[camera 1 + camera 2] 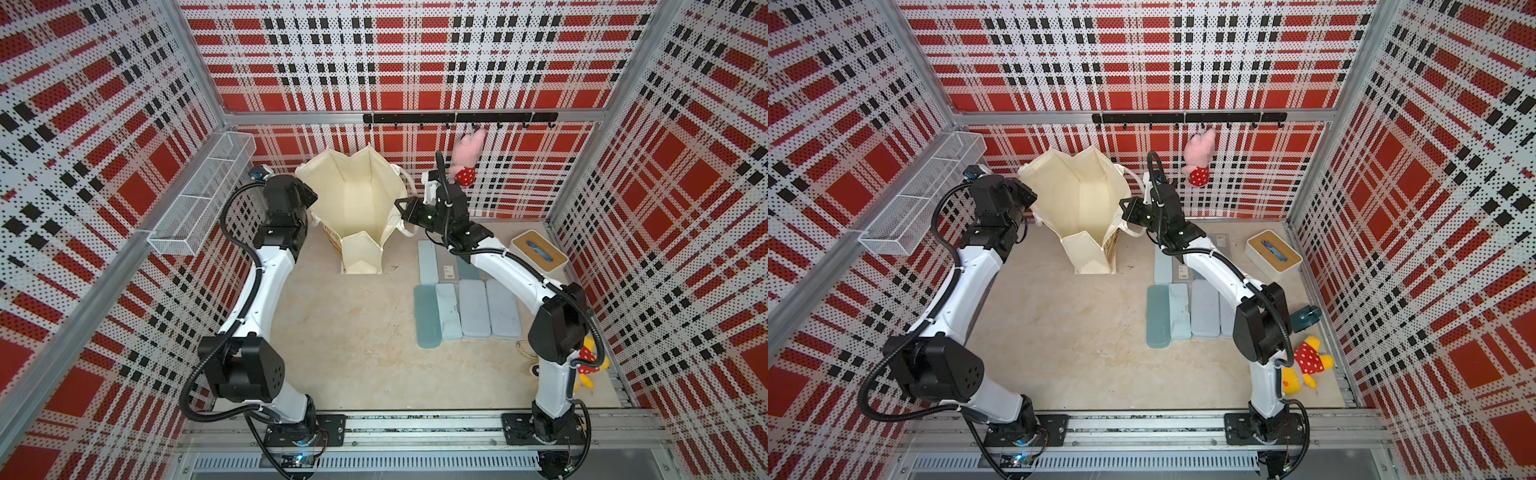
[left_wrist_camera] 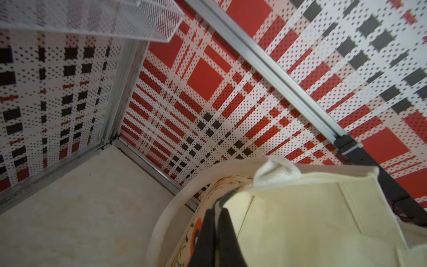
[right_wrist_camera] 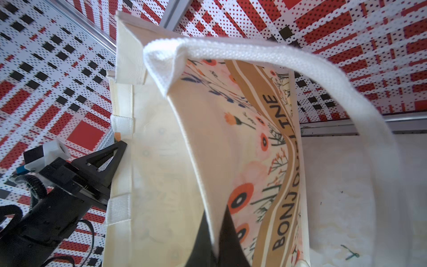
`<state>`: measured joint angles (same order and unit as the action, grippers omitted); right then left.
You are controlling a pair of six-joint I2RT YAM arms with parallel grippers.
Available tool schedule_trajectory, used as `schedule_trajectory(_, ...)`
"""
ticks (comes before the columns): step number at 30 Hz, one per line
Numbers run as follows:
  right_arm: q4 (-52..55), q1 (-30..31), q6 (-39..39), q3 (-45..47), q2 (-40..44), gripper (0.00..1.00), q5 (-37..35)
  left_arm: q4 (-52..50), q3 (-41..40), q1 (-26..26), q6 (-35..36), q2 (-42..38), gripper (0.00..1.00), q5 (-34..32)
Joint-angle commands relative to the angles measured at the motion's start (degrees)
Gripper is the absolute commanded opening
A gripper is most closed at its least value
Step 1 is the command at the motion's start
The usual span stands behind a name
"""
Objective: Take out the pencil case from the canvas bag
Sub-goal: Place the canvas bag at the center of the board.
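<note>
The canvas bag [image 1: 357, 208] stands up on the counter [image 1: 353, 353] at 12 o'clock, near the back wall, with its mouth wide open. In both top views you look down inside it and see cream cloth all the way to its floor. The right wrist view shows what the top views hardly show: orange flowers and brown stripes with letters on the bag's outer face, and a white handle [image 3: 300, 69] that loops over it. The left wrist view shows a wire basket [image 2: 92, 18] on the wall, and only a thin strip of that flower print.

Blue pencil cases [image 1: 469, 309] lie flat on the counter at 3 o'clock, outside the bag and just beside each other. A white box [image 1: 539, 250] with a wooden lid sits at 2 o'clock. In a top view a yellow toy [image 1: 1306, 365] shows almost whole at 4 o'clock, with a dark teal thing [image 1: 1305, 318] near it. In a top view the right arm hides most of that toy [image 1: 590, 361].

The left claw [image 2: 216, 211] is clenched on the bag's rim at the bag's 9 o'clock side. Its two black fingers sit close together with the cloth edge between them. The right claw [image 3: 216, 215] is clenched on the rim at the bag's 3 o'clock side and pinches the cloth edge the same way.
</note>
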<state>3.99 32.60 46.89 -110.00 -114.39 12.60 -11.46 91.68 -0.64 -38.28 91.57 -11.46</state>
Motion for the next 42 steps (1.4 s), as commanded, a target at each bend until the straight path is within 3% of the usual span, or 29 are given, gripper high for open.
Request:
schedule_trajectory(1,7.2,-1.0,-3.1,-7.3,-4.8,0.03,0.7,-2.5,4.5,1.3,-0.2,2.7,0.00,5.9)
schedule_trajectory(9,13.0,-2.4,-2.1,-18.0,-12.0,0.09,3.1,-5.4,5.9,1.7,-0.5,6.3,0.03,6.2)
schedule_trajectory(13,14.1,-3.3,-1.2,-19.1,-13.7,0.12,4.4,-5.4,5.9,1.6,-0.9,7.6,0.21,7.8)
schedule_trajectory(16,13.7,-3.5,-1.0,-19.1,-13.9,0.19,5.2,-5.3,5.8,1.7,-1.1,8.0,0.42,8.6)
schedule_trajectory(19,13.2,-3.5,-1.1,-19.3,-13.9,0.32,6.4,-4.9,5.7,1.5,-0.7,7.7,0.58,8.8)
schedule_trajectory(21,12.8,-3.5,-1.4,-19.6,-13.6,0.42,7.2,-4.6,5.7,1.8,0.1,7.1,0.75,8.8)
schedule_trajectory(24,13.6,-3.5,-3.5,-20.8,-12.4,0.68,7.0,-4.0,5.5,1.8,3.0,5.4,0.99,8.4)
schedule_trajectory(26,14.0,-3.6,-6.5,-20.1,-9.9,0.81,5.2,-3.0,4.6,1.9,6.5,3.2,0.98,7.8)
schedule_trajectory(30,9.9,-3.6,-12.8,-8.6,-1.5,0.99,-0.2,3.0,-3.6,1.8,13.6,-3.8,0.98,7.3)
schedule_trajectory(36,-0.2,-4.9,-20.8,19.4,14.4,1.00,-13.5,19.6,-27.5,2.2,18.9,-19.1,0.98,3.7)
schedule_trajectory(42,-9.1,-11.5,-25.1,41.5,25.8,1.00,-10.8,38.2,-50.9,4.6,22.1,-31.2,0.98,1.6)
